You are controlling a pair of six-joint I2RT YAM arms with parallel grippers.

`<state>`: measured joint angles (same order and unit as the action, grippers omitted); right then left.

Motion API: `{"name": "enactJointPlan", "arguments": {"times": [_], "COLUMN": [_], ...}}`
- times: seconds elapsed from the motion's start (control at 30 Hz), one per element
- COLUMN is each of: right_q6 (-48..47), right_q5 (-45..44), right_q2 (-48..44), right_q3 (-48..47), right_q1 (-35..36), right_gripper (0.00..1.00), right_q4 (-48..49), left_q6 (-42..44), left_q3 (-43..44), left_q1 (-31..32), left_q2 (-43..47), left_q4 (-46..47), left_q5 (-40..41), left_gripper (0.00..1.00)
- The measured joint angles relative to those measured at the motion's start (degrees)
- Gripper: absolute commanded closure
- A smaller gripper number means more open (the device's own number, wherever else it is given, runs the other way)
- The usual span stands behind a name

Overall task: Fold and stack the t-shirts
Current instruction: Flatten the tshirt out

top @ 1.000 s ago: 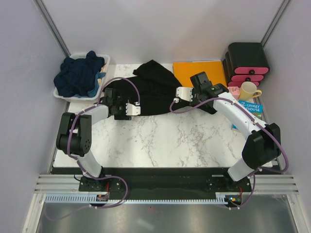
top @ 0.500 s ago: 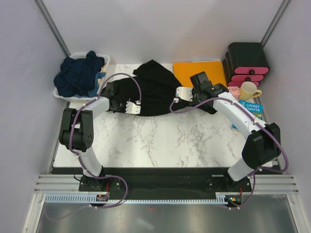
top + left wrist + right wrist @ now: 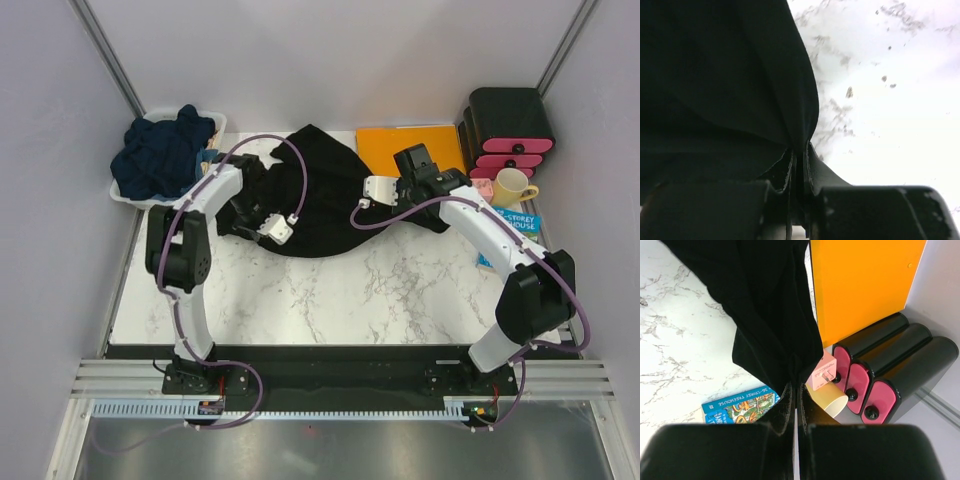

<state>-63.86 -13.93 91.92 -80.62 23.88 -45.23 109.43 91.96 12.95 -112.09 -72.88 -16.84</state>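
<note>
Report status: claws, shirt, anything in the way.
Left claw shut on black shirt. Right claw shut on it too. Shirt spread between them, not yet folded. Mug and drawers nearby on the right.

black t-shirt point(image 3: 330, 215): crumpled, far centre | navy t-shirts point(image 3: 160, 155): heaped in bin point(image 3: 135, 199), far left

Black t-shirt point(image 3: 715, 90) fills the left and centre of the frame, its edge pinched tight at the bottom centre between the left end effector point(image 3: 799, 170) fingers. White marbled tabletop point(image 3: 890, 90) spreads bright across the right side.
</note>
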Motion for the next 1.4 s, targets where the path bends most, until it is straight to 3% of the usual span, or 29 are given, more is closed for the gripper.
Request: {"name": "enactJointPlan", "arguments": {"times": [0.07, 0.13, 0.27, 0.3, 0.67, 1.07, 1.17, 1.3, 1.4], "right_q6": [0.0, 0.0, 0.0, 0.0, 0.2, 0.2, 0.2, 0.2, 0.2], "right_q5": [0.1, 0.2, 0.2, 0.2, 0.4, 0.4, 0.4, 0.4, 0.5], "right_q2": [0.4, 0.7, 1.2, 1.2, 2.6, 3.5, 3.5, 3.5, 3.5], "right_q3": [-0.3, -0.7, -1.2, -1.4, -1.8, -1.8, -1.8, -1.8, -1.7], "right_q1": [0.0, 0.0, 0.0, 0.0, 0.0, 0.0, -0.1, -0.3, -0.5], "right_gripper": [0.98, 0.95, 0.91, 0.9, 0.87, 0.87, 0.87, 0.87, 0.87], "right_q4": [0.0, 0.0, 0.1, 0.1, 0.2, 0.9, 1.1, 1.2, 1.3], "left_q6": [-0.4, -1.1, -1.8, -2.1, -6.8, -13.9, -14.5, -12.0, -9.2], "left_q3": [1.9, 4.8, 5.6, 5.7, 14.3, 10.2, 1.3, -25.6, -39.6], "left_q1": [0.7, 1.0, 1.0, 1.0, 0.3, -0.3, -0.7, -2.5, -5.4], "left_q2": [-3.8, -7.4, -8.7, -8.6, -8.7, -8.2, -2.3, 17.6, 28.0], "left_q4": [-1.7, -2.0, -2.3, -2.2, 3.9, 20.1, 25.7, 39.3, 44.8], "left_q5": [-0.2, -0.4, -1.5, -1.7, -4.8, -3.2, -3.7, -5.1, -6.8], "left_gripper": [0.88, 0.8, 0.73, 0.01, 0.0, 0.0, 0.0, 0.0, 0.0]}}
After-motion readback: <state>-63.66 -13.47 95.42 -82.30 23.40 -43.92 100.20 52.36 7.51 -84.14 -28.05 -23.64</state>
